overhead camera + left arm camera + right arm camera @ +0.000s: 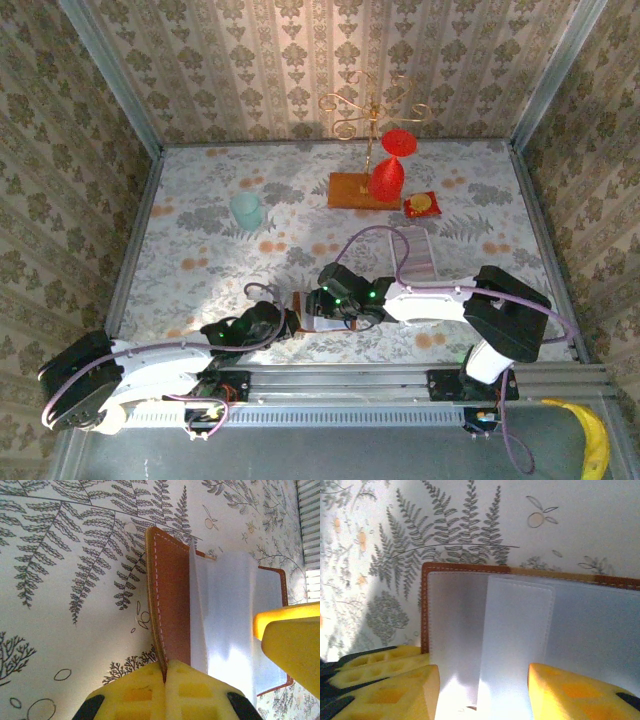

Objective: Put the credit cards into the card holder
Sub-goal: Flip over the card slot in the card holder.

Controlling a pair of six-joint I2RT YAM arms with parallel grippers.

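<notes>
A: Top view first. Surroundings?
B: Floral-print bench [200,260]. Upper middle: gold wire stand [370,105] on a flat brown wooden base [350,192], with one red piece [398,142] hung on it. Teal cup [246,210] to its left, red-and-yellow packet [421,205] to its right. Credit cards [425,255] right of centre, a pale striped row, with a purple cable [372,230] arcing past their left end.
A: Card holder?
B: Card holder [312,322] low centre, open. Left claw [288,322] is at its left end, right claw [338,305] over it. Both arms crowd it, so the jaws are unreadable here.
A: Left wrist view.
B: Card holder [172,590]: orange-brown leather flap with white stitching, standing on edge mid-frame. Smooth grey lining to its right. Left claw [165,672] at the bottom, yellow waffle-patterned fingers clamped tight on the flap's edge. A yellow finger [295,650] of the right claw pokes in at the right edge, over the lining. White slats [310,525] in the upper right corner, edge-on stripes, apart from the card holder.
A: Right wrist view.
B: Card holder [455,625] open, grey pockets, stitched brown rim along top and left. Right claw [485,685] at the bottom, jaws part-way apart, yellow fingers over the lining either side, nothing visibly pinched between them. Fern-print cloth above.
</notes>
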